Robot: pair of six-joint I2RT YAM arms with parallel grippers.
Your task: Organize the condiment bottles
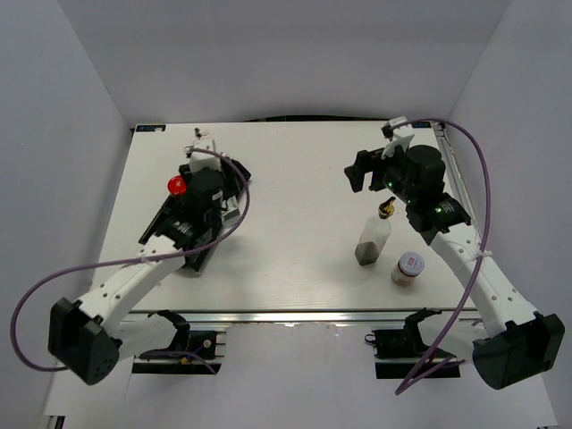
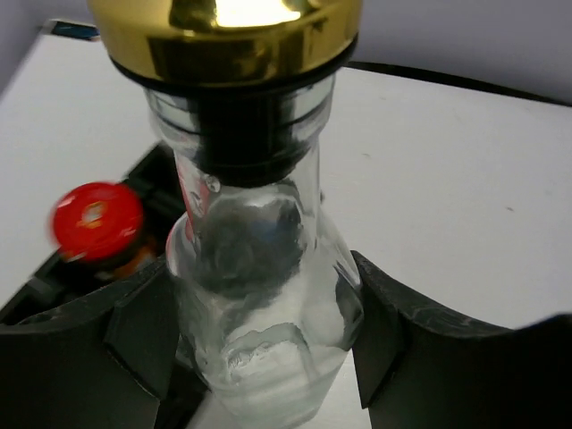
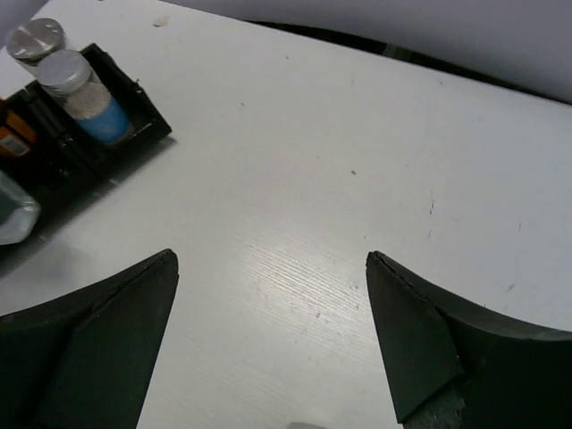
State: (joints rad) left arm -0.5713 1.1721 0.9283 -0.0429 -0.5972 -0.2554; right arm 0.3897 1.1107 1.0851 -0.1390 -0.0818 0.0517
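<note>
Since the gold-spouted bottle [image 2: 259,268] seems bound for the tray [image 3: 150,123], the left claw [image 2: 259,344] clamps it; the right claw [image 3: 273,331] gapes wide, empty.

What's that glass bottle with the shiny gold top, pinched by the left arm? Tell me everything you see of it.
The gold-topped bottle is clear glass: a polished gold collar over a black ring, a narrow neck, rounded shoulders, something pale low inside. It is held off the table, clamped on both sides by the left arm's two black fingers. Behind it, a red-lidded jar sits in the black tray. Its base is in view.
</note>
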